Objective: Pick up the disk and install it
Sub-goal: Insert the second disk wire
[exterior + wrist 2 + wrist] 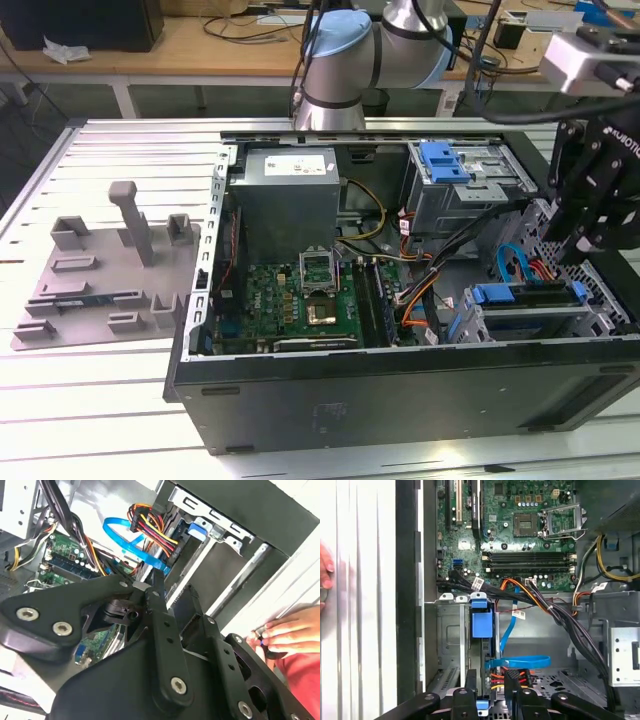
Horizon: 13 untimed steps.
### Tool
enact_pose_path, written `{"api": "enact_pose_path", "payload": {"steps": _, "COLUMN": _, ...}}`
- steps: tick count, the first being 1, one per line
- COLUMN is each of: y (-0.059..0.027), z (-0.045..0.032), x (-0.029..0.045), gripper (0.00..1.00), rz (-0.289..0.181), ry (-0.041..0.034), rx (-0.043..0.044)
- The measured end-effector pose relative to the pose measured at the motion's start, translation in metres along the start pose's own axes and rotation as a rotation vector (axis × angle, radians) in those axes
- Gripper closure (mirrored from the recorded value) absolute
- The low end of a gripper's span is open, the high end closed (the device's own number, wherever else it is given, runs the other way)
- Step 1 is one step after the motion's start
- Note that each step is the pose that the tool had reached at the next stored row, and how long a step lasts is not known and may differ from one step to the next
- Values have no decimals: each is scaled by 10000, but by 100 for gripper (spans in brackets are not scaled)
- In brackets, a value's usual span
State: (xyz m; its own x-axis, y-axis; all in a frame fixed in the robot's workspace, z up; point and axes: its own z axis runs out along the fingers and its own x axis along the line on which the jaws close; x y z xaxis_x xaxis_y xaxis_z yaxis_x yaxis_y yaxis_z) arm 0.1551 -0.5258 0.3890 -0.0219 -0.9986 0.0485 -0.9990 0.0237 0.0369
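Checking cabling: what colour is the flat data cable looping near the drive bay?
Bright blue flat cable, clearest in the second wrist view.

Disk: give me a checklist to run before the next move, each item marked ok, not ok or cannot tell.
1. Tool lined up over the disk: ok.
2. Tool open: ok.
3. Disk fully seated in the drive cage: cannot tell.
4. Blue data cable away from the tool: not ok, it crosses right beside it.
5. Person's hand away from the computer case: not ok, it is next to it.
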Motion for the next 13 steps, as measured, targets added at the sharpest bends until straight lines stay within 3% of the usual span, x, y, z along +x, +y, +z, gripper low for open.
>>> {"api": "enact_pose_path", "payload": {"steps": 3, "y": 48, "z": -19, "x": 2, "gripper": 65, "rz": -25, "ry": 158, "rx": 7}}
{"api": "enact_pose_path", "payload": {"steps": 4, "y": 68, "z": -20, "x": 3, "gripper": 72, "rz": -31, "ry": 198, "rx": 10}}
{"api": "enact_pose_path", "payload": {"steps": 5, "y": 84, "z": -20, "x": 3, "gripper": 79, "rz": -35, "ry": 210, "rx": 16}}
{"api": "enact_pose_path", "payload": {"steps": 7, "y": 110, "z": -19, "x": 4, "gripper": 79, "rz": -46, "ry": 214, "rx": 34}}
{"api": "enact_pose_path", "payload": {"steps": 9, "y": 124, "z": -18, "x": 5, "gripper": 89, "rz": -57, "ry": 215, "rx": 48}}
{"api": "enact_pose_path", "payload": {"steps": 13, "y": 126, "z": -18, "x": 4, "gripper": 89, "rz": -74, "ry": 216, "rx": 51}}
